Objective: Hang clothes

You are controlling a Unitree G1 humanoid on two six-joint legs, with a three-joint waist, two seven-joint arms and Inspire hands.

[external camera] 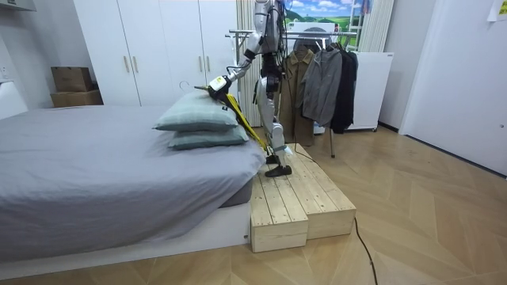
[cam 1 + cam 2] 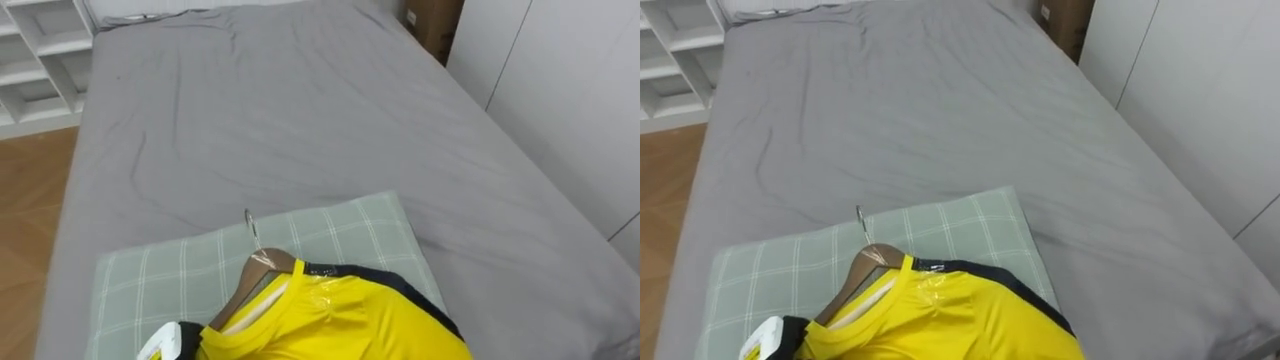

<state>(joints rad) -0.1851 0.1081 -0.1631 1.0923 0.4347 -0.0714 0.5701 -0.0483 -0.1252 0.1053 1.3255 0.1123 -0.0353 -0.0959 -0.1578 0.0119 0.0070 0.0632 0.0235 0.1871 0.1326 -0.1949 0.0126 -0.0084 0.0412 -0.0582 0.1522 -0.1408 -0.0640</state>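
Carrying hanger (image 2: 262, 275) with shirt (image 2: 340, 320) just ahead of left hand (image 2: 160, 345), above pillow (image 2: 350, 235), whether clamped or not being impossible to tell; risking shirt sliding off tilted hanger, or hook (image 2: 250, 222) snagging pillow below.

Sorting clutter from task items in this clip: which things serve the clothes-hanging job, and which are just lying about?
Job: yellow shirt, wooden hanger, clothes rack, left hand.
Lying about: checked pillow, grey bed, cardboard boxes, white shelves, hung coats.
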